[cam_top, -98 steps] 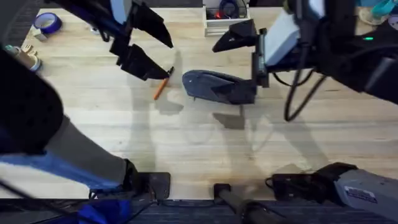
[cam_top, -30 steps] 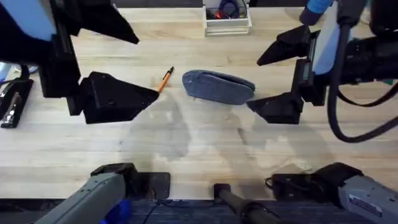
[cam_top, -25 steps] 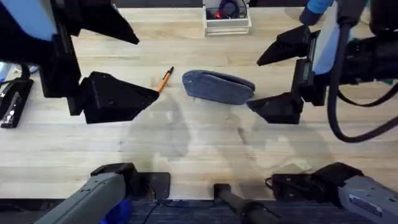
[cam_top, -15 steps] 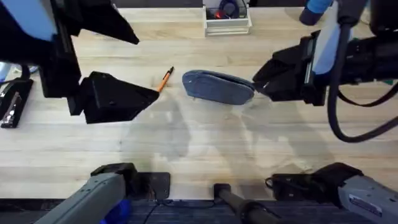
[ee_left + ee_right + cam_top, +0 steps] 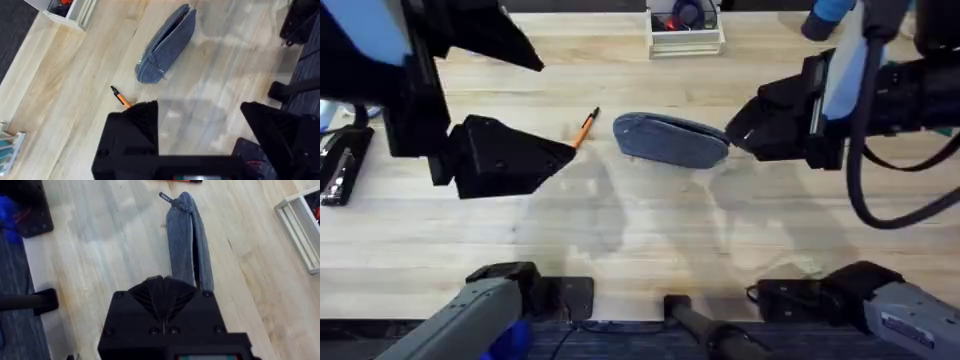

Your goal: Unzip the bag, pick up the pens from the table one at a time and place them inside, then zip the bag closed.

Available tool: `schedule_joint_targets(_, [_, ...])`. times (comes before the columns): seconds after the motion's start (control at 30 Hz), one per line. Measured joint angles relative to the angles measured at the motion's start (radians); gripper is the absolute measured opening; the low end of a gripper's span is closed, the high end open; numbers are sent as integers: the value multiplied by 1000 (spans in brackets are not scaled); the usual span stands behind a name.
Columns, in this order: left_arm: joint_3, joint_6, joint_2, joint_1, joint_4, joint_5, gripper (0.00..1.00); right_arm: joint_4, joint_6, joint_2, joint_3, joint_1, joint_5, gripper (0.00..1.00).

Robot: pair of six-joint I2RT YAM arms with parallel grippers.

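Note:
The blue-grey bag [image 5: 670, 140] lies on the table [image 5: 640, 230] at mid-back, looking unzipped, with its zipper pull [image 5: 167, 199] at the end toward the pen. One orange pen [image 5: 583, 127] lies just left of the bag, also seen as the pen [image 5: 121, 97] partly behind a finger. My left gripper [image 5: 558, 108] hangs open, high over the table left of the pen, with nothing in it. The right gripper [image 5: 730, 138] is shut, its tip over the bag's right end [image 5: 192, 275], nothing visible between the fingers [image 5: 162, 287].
A white tray [image 5: 685, 30] with red and dark items stands at the back edge behind the bag. A dark stapler-like object [image 5: 340, 165] lies at the far left. The arm bases [image 5: 550, 290] sit along the front edge.
Both arms have risen away from the bag since the earliest frame. Within the last second the right gripper shut; the left arm, bag and pen stayed put.

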Motion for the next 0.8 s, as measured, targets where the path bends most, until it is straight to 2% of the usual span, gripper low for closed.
schedule_joint_targets(0.23, [0, 0, 0, 0, 0, 0, 996, 0, -12, 0, 0, 0, 5, 28])
schedule_joint_targets(0.57, [0, 0, 0, 0, 0, 0, 995, 0, -18, 5, 1, 0, 109, 28])
schedule_joint_targets(0.8, [0, 0, 0, 0, 0, 0, 995, -2, -19, 87, 17, 1, 129, 28])
